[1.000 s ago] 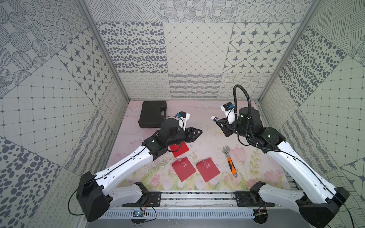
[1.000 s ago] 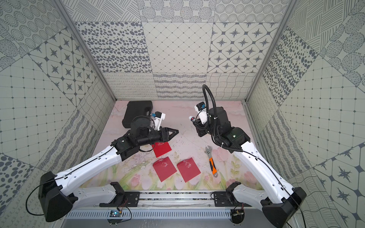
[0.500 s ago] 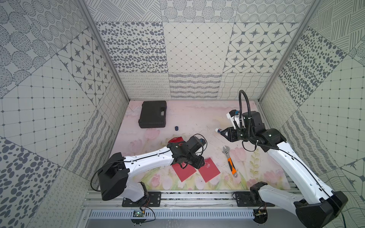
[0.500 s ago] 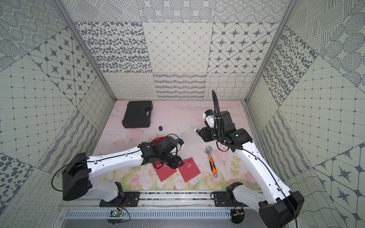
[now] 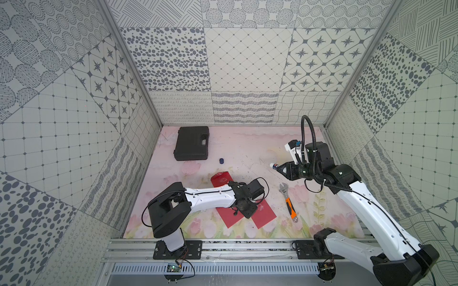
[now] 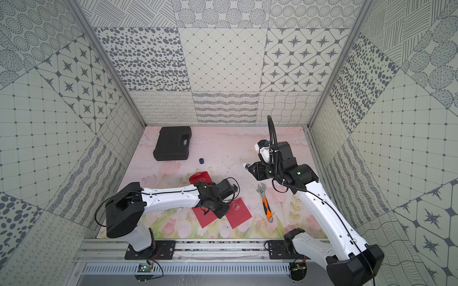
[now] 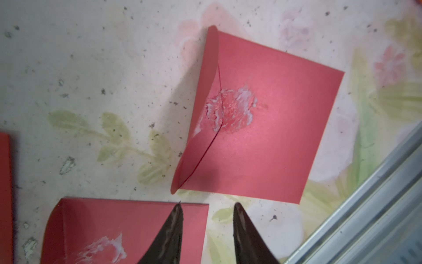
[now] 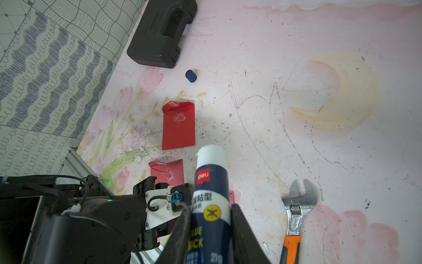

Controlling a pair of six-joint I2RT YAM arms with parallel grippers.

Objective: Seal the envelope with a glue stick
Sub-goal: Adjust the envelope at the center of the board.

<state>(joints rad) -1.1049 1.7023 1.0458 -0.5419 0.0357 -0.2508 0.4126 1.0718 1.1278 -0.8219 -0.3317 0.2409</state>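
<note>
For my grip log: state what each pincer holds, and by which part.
Right pincer grips the glue stick by its blue lower body; left pincer is open, holding nothing.

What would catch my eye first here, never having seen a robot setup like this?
Three bright red paper envelopes lie near the front of the pink flowered table mat, each smeared with whitish glue. The right arm's jaws are clamped on an uncapped blue-and-white glue stick, while an orange-handled metal wrench lies just beside the envelopes.
</note>
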